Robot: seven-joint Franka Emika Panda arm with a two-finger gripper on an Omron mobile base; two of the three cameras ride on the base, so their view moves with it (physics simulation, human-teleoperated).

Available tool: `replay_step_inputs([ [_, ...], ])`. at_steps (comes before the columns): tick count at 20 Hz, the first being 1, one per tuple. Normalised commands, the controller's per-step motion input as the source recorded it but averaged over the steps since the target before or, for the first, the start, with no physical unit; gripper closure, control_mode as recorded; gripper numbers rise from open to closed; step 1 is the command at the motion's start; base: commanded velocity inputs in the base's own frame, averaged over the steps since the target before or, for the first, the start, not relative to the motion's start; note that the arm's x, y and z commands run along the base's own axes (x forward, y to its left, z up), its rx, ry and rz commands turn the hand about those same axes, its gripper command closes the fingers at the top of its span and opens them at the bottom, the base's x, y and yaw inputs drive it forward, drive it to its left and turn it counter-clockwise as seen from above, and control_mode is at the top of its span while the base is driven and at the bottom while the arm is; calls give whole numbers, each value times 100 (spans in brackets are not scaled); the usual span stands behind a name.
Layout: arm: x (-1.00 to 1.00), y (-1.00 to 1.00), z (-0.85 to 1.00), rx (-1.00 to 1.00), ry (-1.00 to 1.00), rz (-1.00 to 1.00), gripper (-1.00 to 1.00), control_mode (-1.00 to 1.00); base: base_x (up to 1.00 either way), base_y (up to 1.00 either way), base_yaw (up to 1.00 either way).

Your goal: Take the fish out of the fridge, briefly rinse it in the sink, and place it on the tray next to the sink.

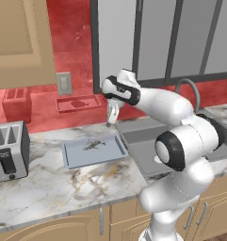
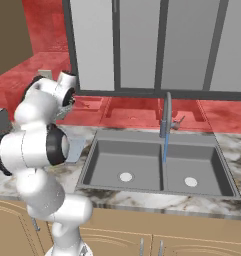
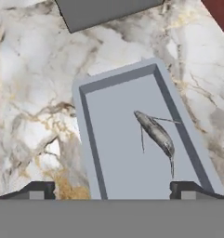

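The small silvery-grey fish (image 1: 93,143) lies flat on the pale blue-grey tray (image 1: 77,157), on the marble counter just left of the sink (image 1: 138,141). In the hand view the fish (image 3: 157,135) rests lengthwise in the right half of the tray (image 3: 113,139). My gripper (image 1: 112,116) hangs open a little above the tray's back right corner, nothing between its fingers. In the hand view, my gripper (image 3: 113,189) shows its two tips standing wide apart. The dark two-basin sink (image 2: 152,165) has a thin blue stream running from its faucet (image 2: 166,112). The fridge is out of view.
A silver toaster (image 1: 9,150) stands at the counter's left end. The tray and the toaster are reflected in the shiny red back wall. My own arm (image 2: 39,145) covers most of the tray from the right base camera.
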Motion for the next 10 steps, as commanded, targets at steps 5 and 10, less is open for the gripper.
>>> replay_step_inputs([
  [5,-100,-37,100,0,-57,0,-100,-100,0,0,0],
  [10,-100,-31,100,-2,-75,0,-100,-100,0,0,0],
])
